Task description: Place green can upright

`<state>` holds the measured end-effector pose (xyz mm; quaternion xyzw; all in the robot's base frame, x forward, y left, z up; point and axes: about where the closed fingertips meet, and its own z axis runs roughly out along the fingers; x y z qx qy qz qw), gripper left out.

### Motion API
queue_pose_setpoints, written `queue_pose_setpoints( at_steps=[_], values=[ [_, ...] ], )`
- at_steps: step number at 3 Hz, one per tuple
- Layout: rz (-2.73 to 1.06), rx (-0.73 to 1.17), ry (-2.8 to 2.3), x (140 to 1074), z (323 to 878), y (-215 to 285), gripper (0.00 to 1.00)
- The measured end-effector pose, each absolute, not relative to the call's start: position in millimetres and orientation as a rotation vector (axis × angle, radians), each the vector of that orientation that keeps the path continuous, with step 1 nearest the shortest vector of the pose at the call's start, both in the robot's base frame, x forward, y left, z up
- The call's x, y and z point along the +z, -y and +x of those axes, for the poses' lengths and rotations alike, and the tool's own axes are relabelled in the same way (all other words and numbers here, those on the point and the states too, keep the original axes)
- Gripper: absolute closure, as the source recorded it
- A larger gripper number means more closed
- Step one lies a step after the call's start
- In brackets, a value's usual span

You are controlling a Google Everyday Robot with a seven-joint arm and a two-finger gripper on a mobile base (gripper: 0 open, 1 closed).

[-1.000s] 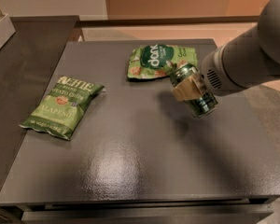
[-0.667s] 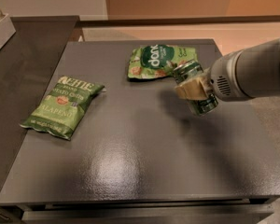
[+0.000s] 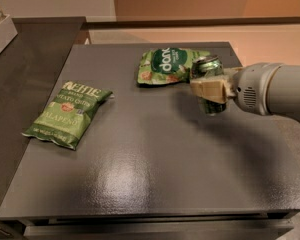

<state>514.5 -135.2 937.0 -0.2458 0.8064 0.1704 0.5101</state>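
Observation:
The green can is a small dark green drink can with a silver top. It is held nearly upright, tilted a little, just above the dark table at its right side. My gripper reaches in from the right on a grey arm. Its pale fingers are shut across the can's middle. The can's bottom hangs close over the tabletop; I cannot tell if it touches.
A green chip bag lies flat just left of and behind the can. Another green Kettle chip bag lies at the table's left. A lower dark counter adjoins the left edge.
The arm has swung level. The can has turned from a steep slant to nearly upright and stayed in the grip.

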Motion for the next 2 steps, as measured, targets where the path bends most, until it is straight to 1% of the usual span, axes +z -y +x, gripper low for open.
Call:
queue_pose_setpoints(
  at_steps=[1,2],
  values=[
    [-0.568,0.534,-1.811,949.7,511.6,136.7,1.00],
    [-0.693,0.541,-1.678,955.8,504.4,128.2,1.00]
  ],
)
